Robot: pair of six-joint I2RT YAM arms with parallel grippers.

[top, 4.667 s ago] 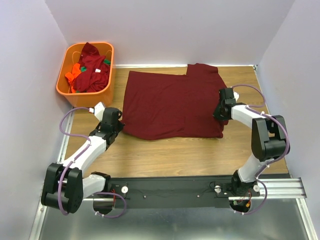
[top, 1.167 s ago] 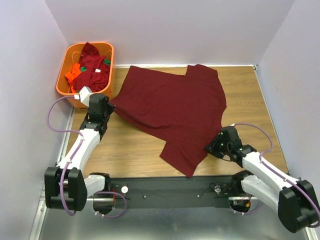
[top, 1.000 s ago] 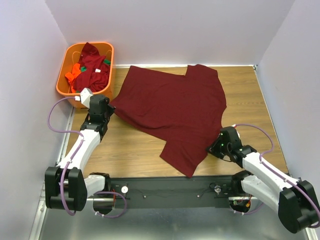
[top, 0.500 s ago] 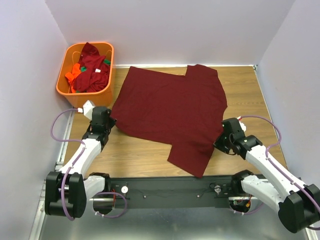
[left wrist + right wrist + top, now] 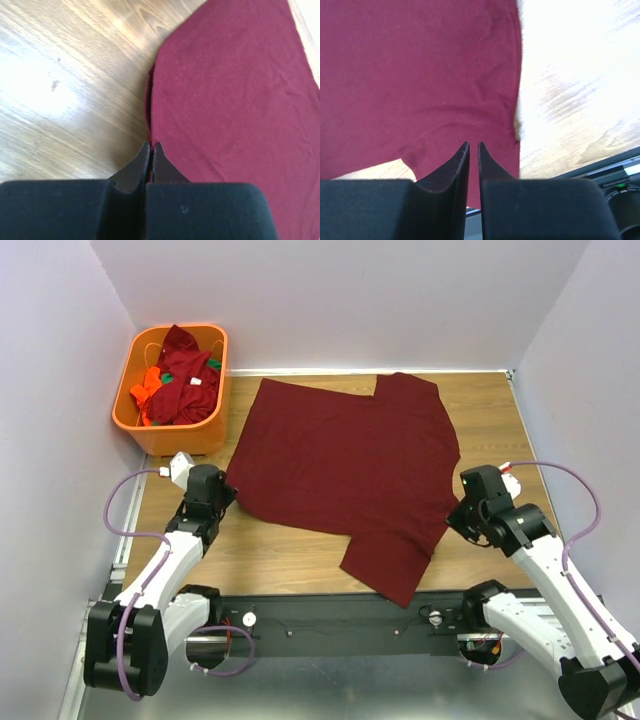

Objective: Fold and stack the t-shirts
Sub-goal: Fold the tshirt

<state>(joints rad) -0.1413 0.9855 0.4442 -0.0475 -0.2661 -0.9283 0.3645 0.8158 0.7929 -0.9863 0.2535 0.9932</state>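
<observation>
A dark maroon t-shirt lies spread flat across the wooden table, one sleeve pointing toward the near edge. My left gripper is shut, pinching the shirt's left edge; in the left wrist view its tips meet right at the hem of the shirt. My right gripper is at the shirt's right edge, near the sleeve. In the right wrist view its jaws stand nearly closed above the cloth, with only a thin slit between them.
An orange plastic basket stands at the back left and holds more maroon, orange and green shirts. Purple walls enclose the table on three sides. The black base rail runs along the near edge.
Both grippers have dragged the shirt, turning and shifting it right. The left gripper came toward the near edge and the right gripper moved right and back. The shirt lies squarer.
</observation>
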